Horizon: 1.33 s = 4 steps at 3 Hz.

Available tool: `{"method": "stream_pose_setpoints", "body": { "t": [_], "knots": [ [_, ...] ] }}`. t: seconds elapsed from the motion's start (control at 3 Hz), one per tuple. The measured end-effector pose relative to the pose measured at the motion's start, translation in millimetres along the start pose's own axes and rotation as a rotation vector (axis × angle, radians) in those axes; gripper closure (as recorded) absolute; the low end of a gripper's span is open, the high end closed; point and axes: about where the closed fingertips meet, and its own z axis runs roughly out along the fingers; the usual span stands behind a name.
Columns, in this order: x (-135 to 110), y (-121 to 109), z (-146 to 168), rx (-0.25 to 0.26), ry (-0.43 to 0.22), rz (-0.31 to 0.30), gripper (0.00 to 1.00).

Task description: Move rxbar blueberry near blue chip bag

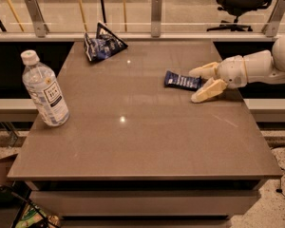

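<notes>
The rxbar blueberry (181,80), a small flat dark blue wrapper with white print, lies on the brown table at the right of middle. My gripper (197,85) reaches in from the right edge, low over the table, open, its two cream fingers spread either side of the bar's right end. One fingertip is at the bar's far right corner, the other in front of it. The blue chip bag (102,44), wrinkled dark blue and black with a pointed corner, lies at the table's far left.
A clear water bottle (44,90) with a white cap stands upright near the table's left edge. The table (142,141) ends at a glass railing behind. An office chair (244,1) stands beyond the railing at the far right.
</notes>
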Motion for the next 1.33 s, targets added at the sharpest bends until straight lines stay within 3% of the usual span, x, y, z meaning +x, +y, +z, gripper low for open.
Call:
{"method": "stream_pose_setpoints", "body": {
  "t": [0.33, 0.67, 1.33],
  "knots": [
    [-0.8, -0.1, -0.3, 0.0, 0.0, 0.0, 0.87],
    [-2.3, -0.2, -0.7, -0.001, 0.0, 0.0, 1.0],
    [-2.3, -0.1, -0.6, -0.001, 0.0, 0.0, 1.0]
  ]
}}
